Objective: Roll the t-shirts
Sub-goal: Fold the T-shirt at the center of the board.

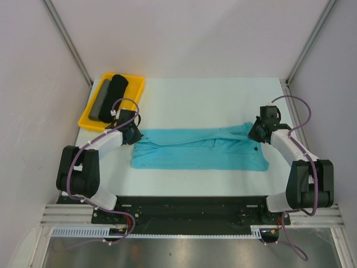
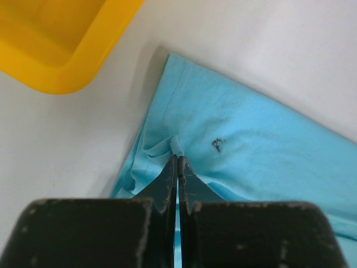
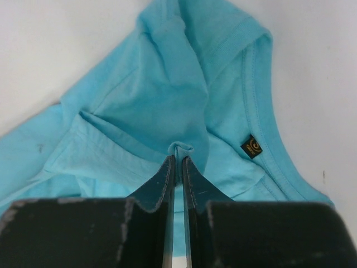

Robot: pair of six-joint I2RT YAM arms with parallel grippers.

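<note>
left hand (image 2: 177,161) + right hand (image 3: 177,160): pinching t-shirt (image 1: 201,151) | yellow tray (image 1: 135,82): black roll (image 1: 115,92), grey roll (image 1: 101,100)

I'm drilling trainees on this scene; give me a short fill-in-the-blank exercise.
The left gripper and right gripper are both ____ on the t-shirt. Its neck tag shows in the ____ wrist view. The ____ tray holds two fabric rolls. Missing: shut; right; yellow.
</note>
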